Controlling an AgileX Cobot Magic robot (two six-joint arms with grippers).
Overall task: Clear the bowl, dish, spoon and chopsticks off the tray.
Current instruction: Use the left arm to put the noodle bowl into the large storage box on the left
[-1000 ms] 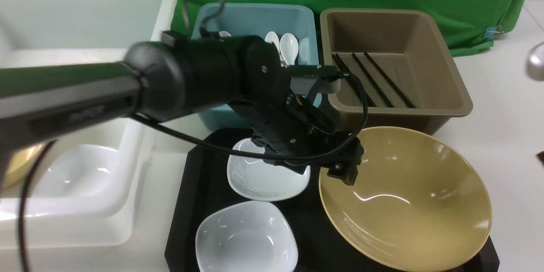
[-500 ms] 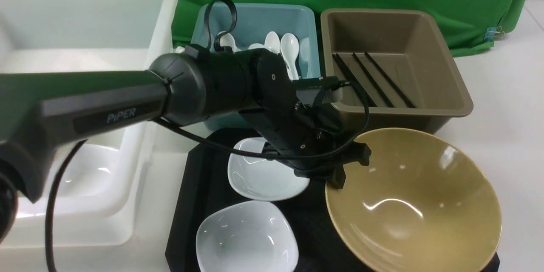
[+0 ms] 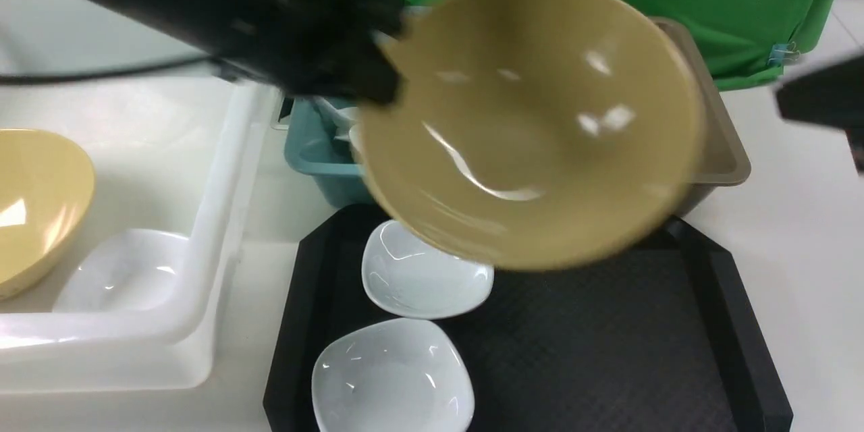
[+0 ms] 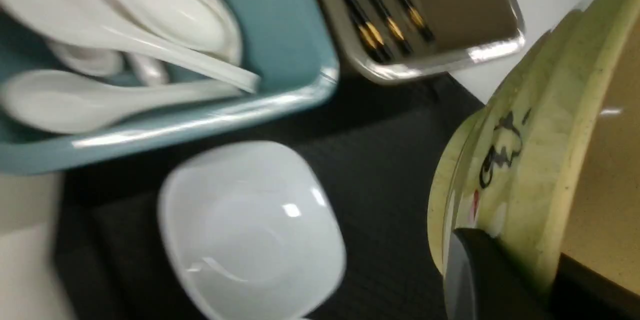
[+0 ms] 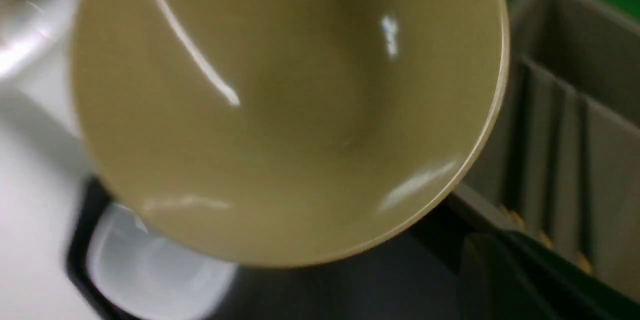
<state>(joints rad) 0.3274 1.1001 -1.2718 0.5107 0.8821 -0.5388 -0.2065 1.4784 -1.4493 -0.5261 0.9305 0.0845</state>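
Front view, bowl [image 3: 533, 121]: up in the air, clear of the tray [image 3: 607, 351], tipped so the inside faces the camera. Pretty smeared with blur.
Left gripper [image 3: 383, 77]: clamped on the bowl's left rim. The left wrist view has one finger [image 4: 475, 275] on the patterned outside wall and the other on the inside.
Left arm: reaches in high from the upper left, over the white tub [image 3: 202, 324]. It's basically a dark streak, so I can't make out the joints.
Right gripper [image 5: 520, 285]: jaws closed, nothing in them, only a dark corner showing in its own wrist view. Its arm is a blur at the front view's right edge.
White dishes: two on the tray's left side, far one [image 3: 425, 270] and near one [image 3: 391, 378]. The far one's back edge is tucked behind the bowl.
Hidden stuff: teal tub [image 3: 314, 155] and brown tub [image 3: 725, 155] are mostly covered by the bowl. The left wrist view shows spoons [image 4: 125, 35] in the teal one and chopsticks [image 4: 380, 25] in the brown one.
White tub: second yellow bowl [image 3: 34, 202] inside, cut off at the frame edge.
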